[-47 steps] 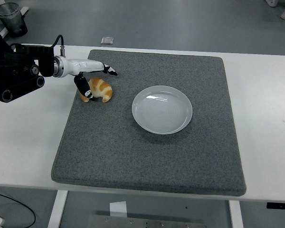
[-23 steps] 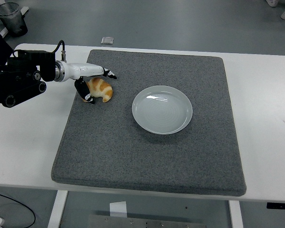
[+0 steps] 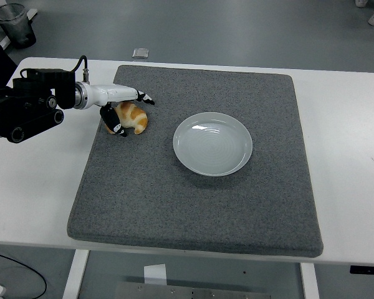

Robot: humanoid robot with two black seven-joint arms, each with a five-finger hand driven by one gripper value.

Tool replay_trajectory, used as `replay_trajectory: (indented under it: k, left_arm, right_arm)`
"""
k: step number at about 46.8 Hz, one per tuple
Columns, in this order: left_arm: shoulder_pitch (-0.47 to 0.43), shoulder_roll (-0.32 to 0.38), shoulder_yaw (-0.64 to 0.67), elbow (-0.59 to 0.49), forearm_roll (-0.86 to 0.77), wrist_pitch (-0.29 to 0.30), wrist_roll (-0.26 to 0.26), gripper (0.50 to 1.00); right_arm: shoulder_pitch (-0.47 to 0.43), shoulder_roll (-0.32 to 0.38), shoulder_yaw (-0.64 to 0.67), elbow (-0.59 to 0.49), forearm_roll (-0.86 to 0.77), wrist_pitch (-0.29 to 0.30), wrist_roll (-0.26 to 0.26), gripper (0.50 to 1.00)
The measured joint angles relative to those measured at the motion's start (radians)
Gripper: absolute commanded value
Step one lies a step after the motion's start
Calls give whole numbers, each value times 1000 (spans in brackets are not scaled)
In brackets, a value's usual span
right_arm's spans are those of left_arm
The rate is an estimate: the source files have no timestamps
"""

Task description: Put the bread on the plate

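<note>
Left hand at the bread, grip unclear.
We cannot tell whether our left hand (image 3: 120, 107) clasps the bread (image 3: 132, 118); bread lies on the grey mat (image 3: 193, 205), at 9 o'clock from the plate (image 3: 212, 143).

A mat (image 3: 193, 205) lies on the tabletop (image 3: 37, 187), covering most of its middle; the plate (image 3: 212, 144) sits on the mat, slightly right of centre and toward the far side; the bread (image 3: 133, 118) lies on the mat's far left part, well left of the plate; the left robot hand (image 3: 118, 109) reaches in from the left edge, over and around the bread; behind the tabletop, on the floor, a bin (image 3: 14, 23) stands at far left.
</note>
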Motion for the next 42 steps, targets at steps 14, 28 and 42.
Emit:
replay_trajectory:
  k: [14, 28, 42]
  left_arm:
    - [13, -10, 0, 11, 20, 4, 0, 866]
    - [22, -17, 0, 12, 40, 6, 0, 769]
    - [21, -30, -7, 34, 91, 6, 0, 500]
  right_arm:
    - [0, 0, 0, 0, 0, 0, 0, 932]
    - [0, 0, 0, 0, 0, 0, 0, 932]
    - [0, 0, 0, 0, 1, 0, 0, 932]
